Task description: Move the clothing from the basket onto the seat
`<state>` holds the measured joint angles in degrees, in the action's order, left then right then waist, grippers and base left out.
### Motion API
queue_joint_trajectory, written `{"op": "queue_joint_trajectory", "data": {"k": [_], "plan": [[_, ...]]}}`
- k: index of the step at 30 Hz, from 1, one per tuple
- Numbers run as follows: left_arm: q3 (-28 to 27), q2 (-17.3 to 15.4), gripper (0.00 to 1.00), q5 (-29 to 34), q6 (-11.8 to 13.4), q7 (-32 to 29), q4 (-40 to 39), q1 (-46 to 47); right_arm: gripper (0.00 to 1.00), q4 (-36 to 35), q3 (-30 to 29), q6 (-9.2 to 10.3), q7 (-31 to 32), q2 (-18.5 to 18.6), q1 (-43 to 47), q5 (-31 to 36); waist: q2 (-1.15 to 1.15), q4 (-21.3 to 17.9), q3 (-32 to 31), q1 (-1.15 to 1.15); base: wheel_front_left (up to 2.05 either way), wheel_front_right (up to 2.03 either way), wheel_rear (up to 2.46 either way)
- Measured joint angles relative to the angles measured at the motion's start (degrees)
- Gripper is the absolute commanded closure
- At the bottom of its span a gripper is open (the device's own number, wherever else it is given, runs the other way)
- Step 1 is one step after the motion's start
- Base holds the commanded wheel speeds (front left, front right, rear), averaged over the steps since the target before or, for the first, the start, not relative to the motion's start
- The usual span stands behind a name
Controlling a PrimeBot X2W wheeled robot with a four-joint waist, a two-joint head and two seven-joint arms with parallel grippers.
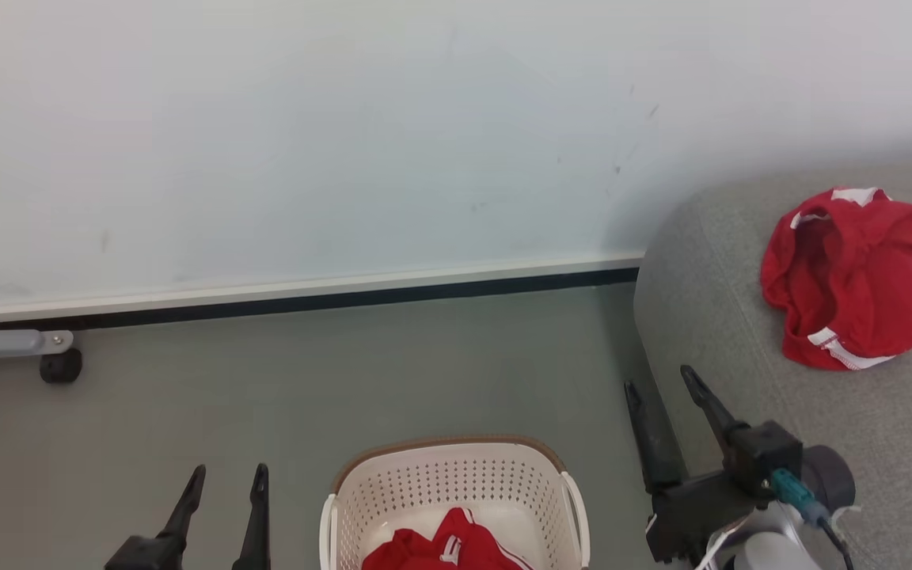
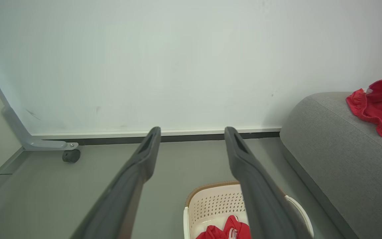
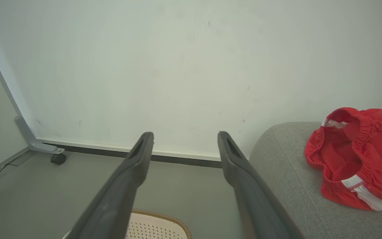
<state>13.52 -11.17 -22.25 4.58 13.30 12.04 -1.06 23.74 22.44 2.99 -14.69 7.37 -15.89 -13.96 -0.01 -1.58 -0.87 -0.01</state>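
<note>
Clothing [image 1: 848, 277] lies in two places before us, and we take the scene from left to right. At the far left we see a grey metal leg [image 1: 5, 342] with a black castor [image 1: 60, 366] on the grey floor [image 1: 424, 364], at the foot of a pale wall [image 1: 345, 142]. Next comes our left gripper [image 1: 229, 471], low in the head view. Its two dark fingers are spread apart with only air between them, and it has hold of nothing, just left of the basket [image 1: 448, 442]. The basket stands on the floor, and in it one red garment [image 1: 444, 550] lies crumpled on the bottom, white trim showing, cut off by the lower edge of the view. To the right of the basket our right gripper [image 1: 659, 378] points up and slightly left, its fingers likewise parted wide and empty. One tip shows against the floor, the other against the rounded edge of the seat [image 1: 899, 443]. Farthest right, on the seat's grey fabric, a second red garment [image 3: 353, 169] lies bunched, its elastic waistband gaping and a white stripe along its lower edge, well apart from both grippers.
</note>
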Motion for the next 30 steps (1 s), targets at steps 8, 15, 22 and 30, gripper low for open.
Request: {"op": "queue_joint_trajectory", "data": {"k": [8,15,22,30], "plan": [[-2.4,-0.2,0.00,-1.3,0.9,0.5,-3.3,-4.2,0.00,-8.4,1.2,1.19,0.0,0.2,8.2,2.0,0.01,0.5,-1.4,0.01,0.00,0.00,0.00],[-4.1,-0.2,0.00,-1.4,1.5,0.6,-5.2,-6.9,0.00,-13.6,0.3,2.34,0.0,1.1,12.4,2.5,0.01,0.2,-1.5,0.01,0.00,0.00,0.00],[-5.7,-0.4,0.00,-1.4,1.8,0.7,-6.9,-8.9,0.00,-17.5,-1.7,3.13,0.0,1.5,15.7,2.6,0.01,-0.1,-1.5,0.01,0.00,0.00,0.00],[-6.1,-0.1,0.00,-1.1,2.0,0.7,-8.2,-10.1,0.00,-19.9,-2.9,3.56,0.0,1.7,16.8,3.0,0.01,-0.3,-1.4,0.01,0.00,0.00,0.00]]}}
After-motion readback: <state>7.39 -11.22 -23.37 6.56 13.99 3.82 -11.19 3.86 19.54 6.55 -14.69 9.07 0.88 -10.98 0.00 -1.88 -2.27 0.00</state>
